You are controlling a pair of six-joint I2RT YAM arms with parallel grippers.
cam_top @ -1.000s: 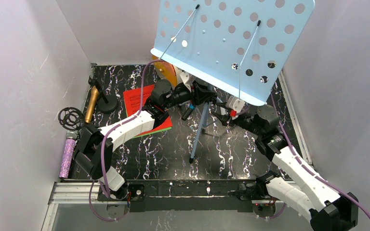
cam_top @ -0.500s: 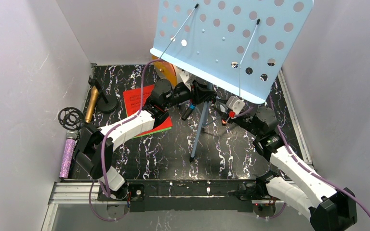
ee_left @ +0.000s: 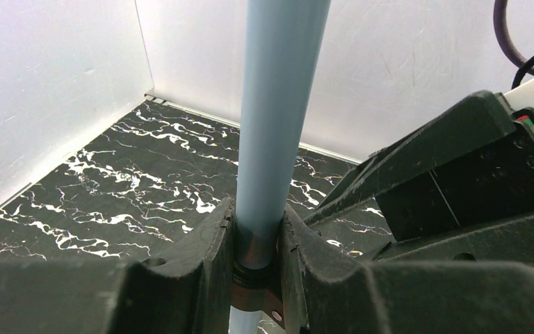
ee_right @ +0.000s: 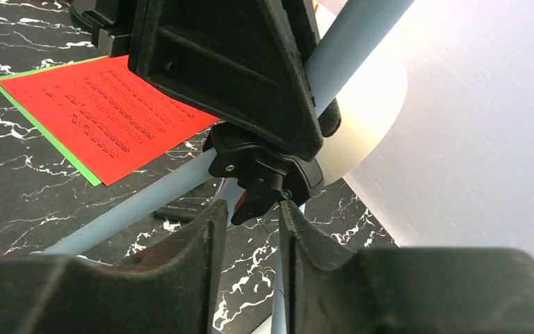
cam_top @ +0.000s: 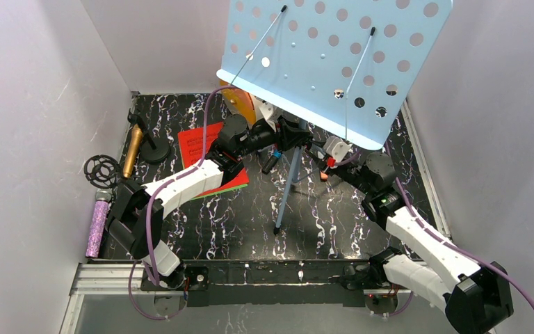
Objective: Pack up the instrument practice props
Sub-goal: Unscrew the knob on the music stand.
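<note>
Your left claw (ee_left: 257, 240) holds the pale-blue stand pole (ee_left: 272, 125) firmly. Your right claw (ee_right: 249, 216) stands narrow around the black knob (ee_right: 259, 182); if it grips, I cannot tell.

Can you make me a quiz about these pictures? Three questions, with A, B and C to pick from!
1. Where is the gold microphone?
A. on the table, far left
B. up on the stand's holey plate
C. in a drawer

2. What colour is the top music sheet?
A. yellow
B. red
C. white

3. What is the left tool doing?
A. open in the air
B. holding a purple microphone
C. shut on the blue pole

Answers:
1 A: it lies at the table's left edge.
2 B: red shows on top.
3 C: its fingers squeeze the pole in the left wrist view.
</note>
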